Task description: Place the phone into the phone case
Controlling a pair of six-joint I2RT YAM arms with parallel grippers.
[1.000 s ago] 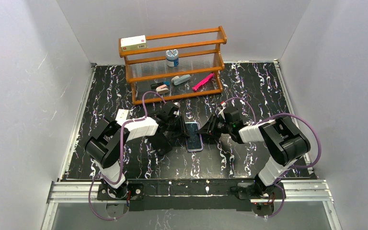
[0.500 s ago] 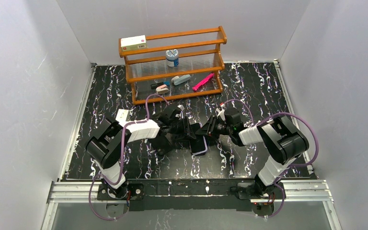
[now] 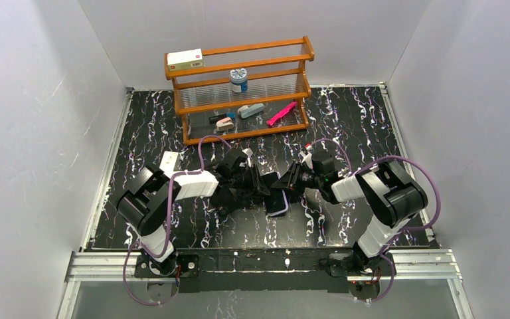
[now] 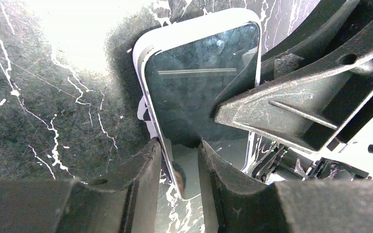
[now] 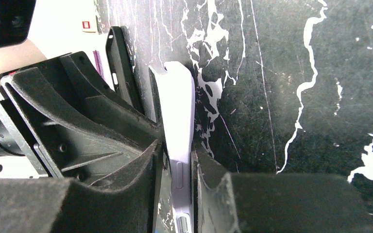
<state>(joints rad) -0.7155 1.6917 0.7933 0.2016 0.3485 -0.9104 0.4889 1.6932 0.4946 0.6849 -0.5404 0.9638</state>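
Observation:
The phone [image 3: 277, 203], with a dark glossy screen and a pale lavender rim, is tilted up on one long edge at the table's centre. My right gripper [image 3: 287, 188] is shut on its rim; in the right wrist view the gripper [image 5: 177, 150] clamps the lavender edge [image 5: 178, 111]. My left gripper [image 3: 262, 188] meets it from the left. In the left wrist view the gripper [image 4: 178, 145] straddles the phone's [image 4: 199, 87] lower corner, one finger behind it and one on the screen. The matte black phone case [image 5: 119, 68] lies on the table to the left of my left fingers.
A wooden rack [image 3: 239, 90] stands at the back with a box, a jar, small tools and a pink item on its shelves. A small white card [image 3: 169, 159] lies on the table at the left. White walls enclose the black marbled table [image 3: 345, 126].
The phone lay flat on the table a second ago; now it is tipped up on its edge. Both grippers have closed in on it, the left one moving right.

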